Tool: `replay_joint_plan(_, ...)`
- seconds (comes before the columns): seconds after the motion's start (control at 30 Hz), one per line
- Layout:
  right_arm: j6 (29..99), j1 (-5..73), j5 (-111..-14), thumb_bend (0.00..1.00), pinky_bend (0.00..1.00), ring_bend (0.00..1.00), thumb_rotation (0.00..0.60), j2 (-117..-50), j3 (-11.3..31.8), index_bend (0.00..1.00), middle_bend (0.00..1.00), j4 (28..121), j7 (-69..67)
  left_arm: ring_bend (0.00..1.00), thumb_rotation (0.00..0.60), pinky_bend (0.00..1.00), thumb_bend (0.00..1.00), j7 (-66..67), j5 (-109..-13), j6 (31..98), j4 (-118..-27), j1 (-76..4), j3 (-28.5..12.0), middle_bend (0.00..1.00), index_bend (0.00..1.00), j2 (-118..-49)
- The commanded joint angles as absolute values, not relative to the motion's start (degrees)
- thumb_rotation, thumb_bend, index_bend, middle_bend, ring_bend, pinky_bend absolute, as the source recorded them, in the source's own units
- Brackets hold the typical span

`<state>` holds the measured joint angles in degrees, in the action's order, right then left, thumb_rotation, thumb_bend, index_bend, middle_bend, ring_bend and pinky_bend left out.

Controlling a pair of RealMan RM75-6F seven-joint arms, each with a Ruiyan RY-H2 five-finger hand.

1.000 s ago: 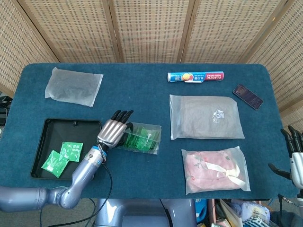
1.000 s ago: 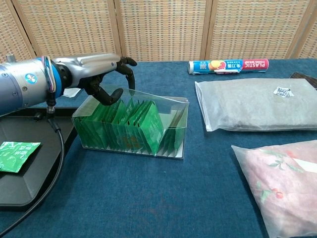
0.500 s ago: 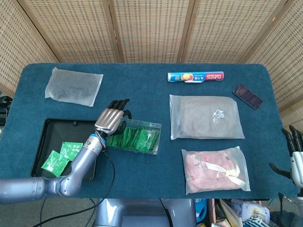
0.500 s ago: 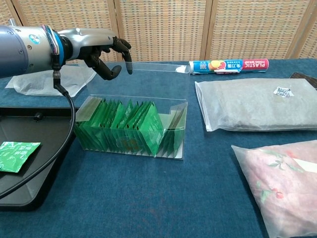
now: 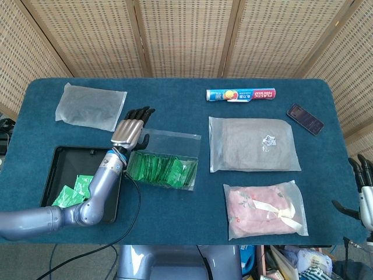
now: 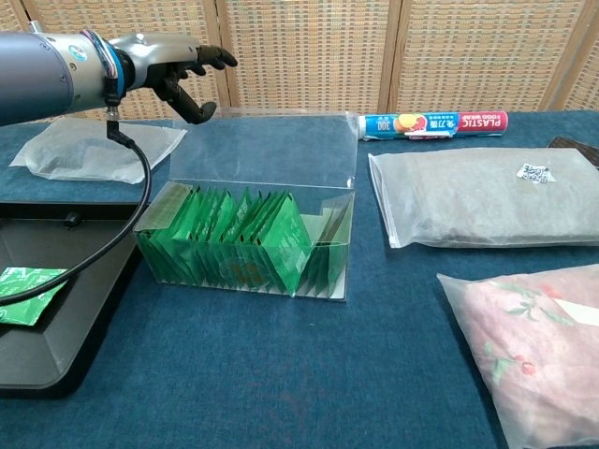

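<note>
My fingers (image 6: 192, 64) on the left hand (image 5: 129, 129) are loosely spread, holding nothing, at the raised lid (image 6: 267, 148) of the clear box (image 5: 163, 166) of green packets (image 6: 245, 241) beside the tray (image 5: 58, 156). The thin plastic looks light, slippery and springy; I'd take the lid's top edge.

My left hand (image 5: 129, 129) is brushed silver metal across the back, with matt black fingers (image 6: 198, 59). The box (image 6: 253, 234) I work at is clear, glossy plastic, its raised lid (image 6: 267, 150) transparent and smooth; the green sachets (image 6: 234, 243) inside look like glossy foil or plastic film. The tray (image 5: 64, 160) at the tabletop's left front is matt black plastic. The tabletop (image 5: 175, 111) carries a dark blue, napped cloth. The garment bags (image 5: 253, 143) are frosted, semi-matt film. The wrap roll (image 5: 240, 94) is glossy printed packaging.
</note>
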<state>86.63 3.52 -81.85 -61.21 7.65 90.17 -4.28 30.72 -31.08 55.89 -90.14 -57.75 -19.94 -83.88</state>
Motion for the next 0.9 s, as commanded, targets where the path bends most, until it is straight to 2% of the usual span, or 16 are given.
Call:
replay_joint_plan(0.03, 86.47, 3.57, -81.70, 0.00, 0.00, 0.00, 0.600, -61.16, 7.71, 0.00, 0.00, 90.15, -4.42, 0.00, 0.600, 0.00, 0.52, 28.81, -32.13, 55.32, -86.51, -57.66, -19.51, 0.00, 0.00, -84.86)
replay_joint_plan(0.4, 86.18, 3.75, -81.69, 0.00, 0.00, 0.00, 0.600, -61.45, 7.59, 0.00, 0.00, 90.18, -3.43, 0.00, 0.600, 0.00, 0.50, 25.69, -32.94, 51.36, -82.84, -56.85, -17.68, 0.00, 0.00, -84.66)
replay_joint_plan(0.53, 86.25, 3.73, -81.61, 0.00, 0.00, 0.00, 0.600, -61.48, 7.64, 0.00, 0.00, 90.18, -3.39, 0.00, 0.600, 0.00, 0.50, 22.13, -42.33, 51.67, -86.23, -54.74, -16.61, 0.00, 0.01, -81.17)
replay_joint_plan(0.67, 86.24, 3.77, -81.64, 0.00, 0.00, 0.00, 0.600, -61.49, 7.65, 0.00, 0.00, 90.25, -3.29, 0.00, 0.600, 0.00, 0.50, 20.77, -53.06, 51.66, -90.56, -52.98, -13.56, 0.00, 0.24, -76.99)
replay_joint_plan(0.9, 86.23, 3.78, -81.60, 0.00, 0.00, 0.00, 0.600, -61.45, 7.68, 0.00, 0.00, 90.43, -3.25, 0.00, 0.600, 0.00, 0.50, 21.29, -64.79, 51.74, -94.17, -51.91, -9.01, 0.00, 0.36, -74.12)
